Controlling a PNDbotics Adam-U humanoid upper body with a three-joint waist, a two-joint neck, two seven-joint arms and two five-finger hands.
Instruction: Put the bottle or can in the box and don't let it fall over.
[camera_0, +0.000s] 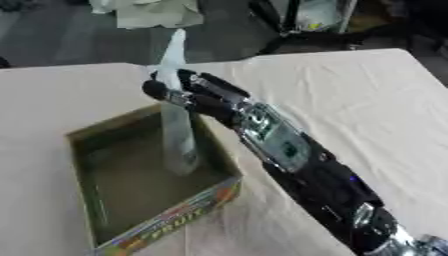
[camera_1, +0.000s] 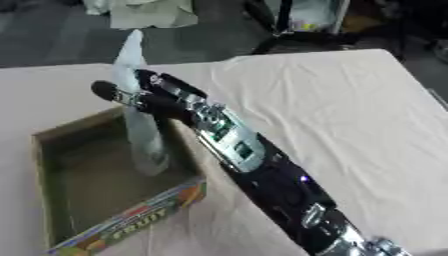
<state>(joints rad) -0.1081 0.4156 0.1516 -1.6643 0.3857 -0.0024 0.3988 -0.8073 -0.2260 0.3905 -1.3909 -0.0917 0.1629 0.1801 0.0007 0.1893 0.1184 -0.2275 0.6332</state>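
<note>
A tall clear plastic bottle (camera_0: 178, 127) stands upright inside the open cardboard box (camera_0: 83, 162), its base low near the box floor by the right wall. My right hand (camera_0: 194, 95) reaches in from the lower right and is open at the bottle's upper part, fingers beside it just below the neck. The bottle's top (camera_0: 178, 42) sticks up above the hand. The box has a colourful printed front wall (camera_1: 131, 225). My left hand shows in neither view.
The box sits on a table under a pale cloth (camera_0: 350, 100). The table's far edge runs behind the box, with a dark floor, crumpled light material (camera_0: 153, 12) and dark equipment (camera_0: 306, 20) beyond it.
</note>
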